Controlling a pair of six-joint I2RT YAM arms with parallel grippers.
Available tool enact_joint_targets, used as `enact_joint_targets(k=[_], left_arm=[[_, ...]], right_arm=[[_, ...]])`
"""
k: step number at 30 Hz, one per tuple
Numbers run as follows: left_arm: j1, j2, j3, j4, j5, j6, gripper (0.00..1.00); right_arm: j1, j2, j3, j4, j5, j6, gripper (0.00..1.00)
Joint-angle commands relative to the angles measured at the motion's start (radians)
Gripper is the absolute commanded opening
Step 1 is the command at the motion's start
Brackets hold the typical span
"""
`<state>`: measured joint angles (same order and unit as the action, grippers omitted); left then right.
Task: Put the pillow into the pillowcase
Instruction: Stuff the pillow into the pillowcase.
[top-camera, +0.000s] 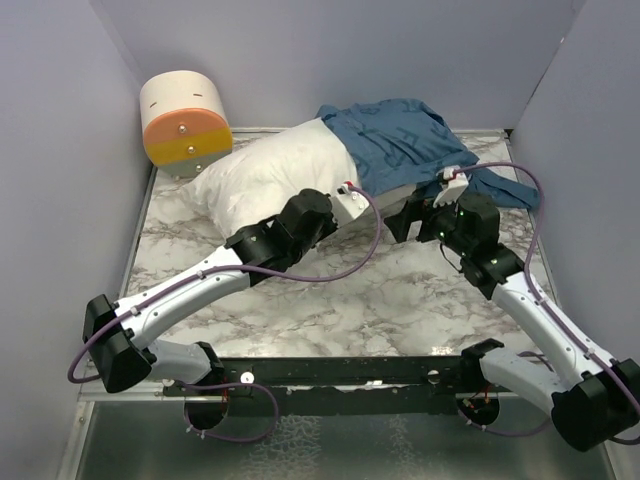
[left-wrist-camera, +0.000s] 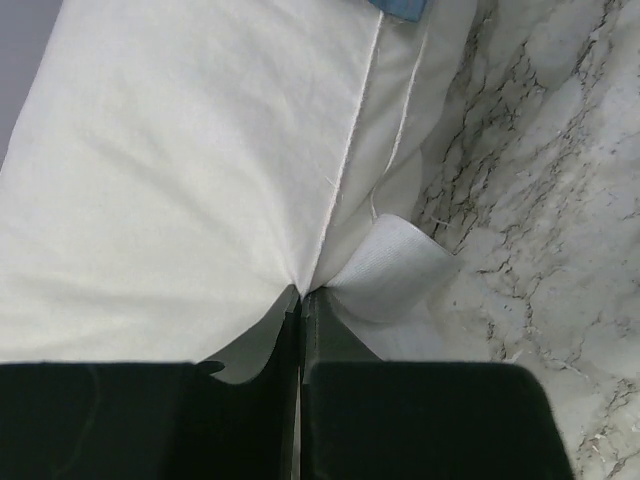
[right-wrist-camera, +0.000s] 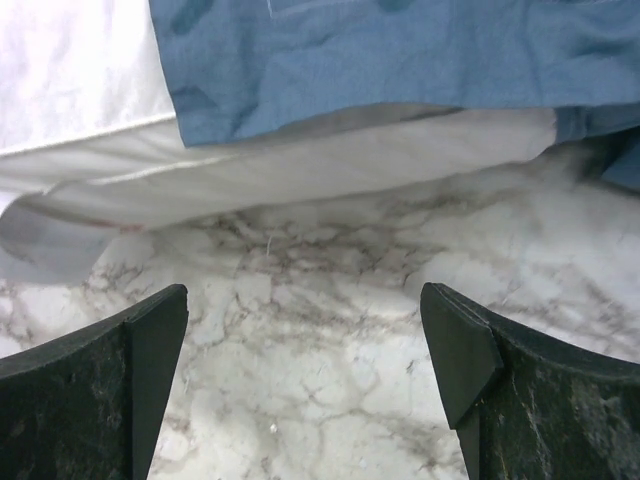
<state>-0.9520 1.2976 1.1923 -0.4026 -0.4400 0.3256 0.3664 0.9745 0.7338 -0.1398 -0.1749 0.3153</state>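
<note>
One pinch held the plump white fabric pillow (left-wrist-camera: 180, 170) by its near seam in the left gripper (left-wrist-camera: 302, 292), while the right gripper (right-wrist-camera: 303, 305) gaped, best aimed at the thin dark-blue pillowcase (right-wrist-camera: 380, 60) and its upper layer.

The top external camera looks down from above and behind the arm bases over the whole marble table (top-camera: 330, 310). The left wrist camera sits just behind the left gripper (left-wrist-camera: 300, 297), very close to the pillow (left-wrist-camera: 180, 180). The right wrist camera looks past the right gripper (right-wrist-camera: 303, 295) at the tabletop, with the pillowcase (right-wrist-camera: 400, 60) beyond. All three views share the pillow's near edge.
</note>
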Motion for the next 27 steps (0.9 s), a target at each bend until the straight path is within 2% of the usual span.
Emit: enact_joint_targets(k=[1, 7, 13, 19, 27], left_arm=[[0.023, -0.04, 0.083, 0.008, 0.158, -0.022, 0.0], [0.052, -0.066, 0.157, -0.02, 0.257, -0.065, 0.0], [0.144, -0.116, 0.205, 0.001, 0.437, -0.18, 0.0], [0.22, -0.134, 0.199, 0.007, 0.541, -0.216, 0.0], [0.274, -0.149, 0.176, 0.019, 0.609, -0.231, 0.0]], right_arm=[[-0.003, 0.021, 0.106, -0.028, 0.099, -0.105, 1.0], [-0.003, 0.036, 0.146, 0.102, 0.186, -0.191, 1.0], [-0.003, 0.133, 0.054, 0.372, 0.159, -0.455, 1.0], [-0.003, 0.21, 0.072, 0.459, 0.206, -0.577, 1.0], [-0.003, 0.353, 0.246, 0.508, 0.213, -0.663, 0.95]])
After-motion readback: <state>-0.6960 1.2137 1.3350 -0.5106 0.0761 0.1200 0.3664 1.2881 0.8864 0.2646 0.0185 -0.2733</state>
